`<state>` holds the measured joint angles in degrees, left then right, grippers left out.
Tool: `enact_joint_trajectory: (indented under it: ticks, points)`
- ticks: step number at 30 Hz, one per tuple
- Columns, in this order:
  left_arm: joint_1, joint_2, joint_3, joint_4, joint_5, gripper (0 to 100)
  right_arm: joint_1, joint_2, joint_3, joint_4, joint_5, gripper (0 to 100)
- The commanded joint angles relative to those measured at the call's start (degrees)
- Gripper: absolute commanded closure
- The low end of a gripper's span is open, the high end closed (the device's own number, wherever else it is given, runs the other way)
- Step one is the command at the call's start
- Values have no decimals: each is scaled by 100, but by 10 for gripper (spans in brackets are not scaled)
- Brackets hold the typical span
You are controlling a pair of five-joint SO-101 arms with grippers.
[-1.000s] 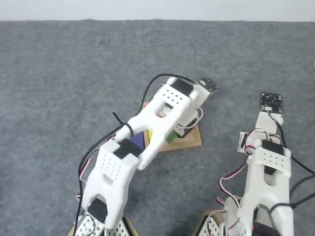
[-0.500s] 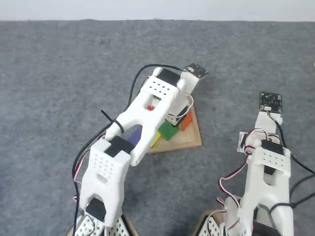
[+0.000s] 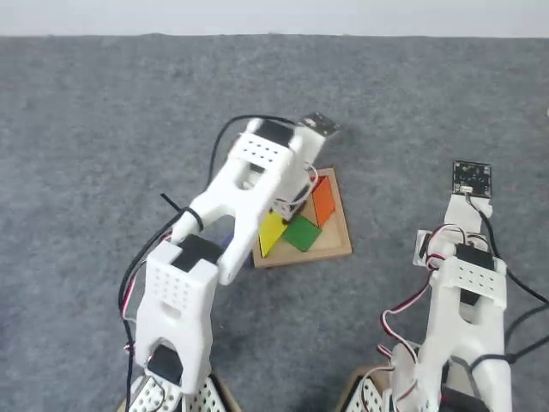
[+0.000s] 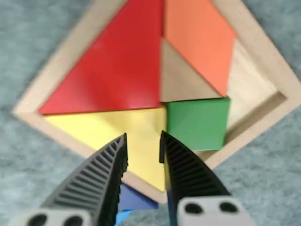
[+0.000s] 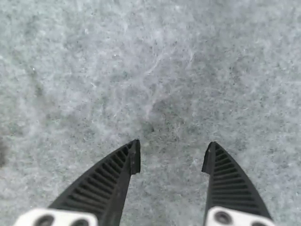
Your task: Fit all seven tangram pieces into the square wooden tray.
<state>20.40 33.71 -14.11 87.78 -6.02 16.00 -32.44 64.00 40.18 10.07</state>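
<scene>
Care goes to the blue piece (image 4: pixel 136 200) lying just outside the tray (image 4: pixel 263 121) rim under the left gripper (image 4: pixel 142 136), whose jaws stand narrowly apart and empty over the yellow triangle (image 4: pixel 89 127): probably grip it squarely, then seat it flat beside the orange piece (image 4: pixel 200 40).

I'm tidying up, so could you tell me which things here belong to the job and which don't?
Job: wooden tray, red triangle, orange piece, yellow triangle, green square, blue piece, left claw.
Just there: grey mat, right claw hanging over it.
</scene>
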Motion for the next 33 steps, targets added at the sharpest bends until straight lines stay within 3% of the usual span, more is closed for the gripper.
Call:
enact_joint_trajectory:
  ticks: [1,17,33]
  points:
    - [255,-404,22,-193,-26,885,-57,-163,-325,31,-35,763]
    - [897,-404,40,-79,132,885,-198,-163,-316,31,-26,764]
    - [158,-466,444,-519,-211,885,-198,-163,-316,31,-26,764]
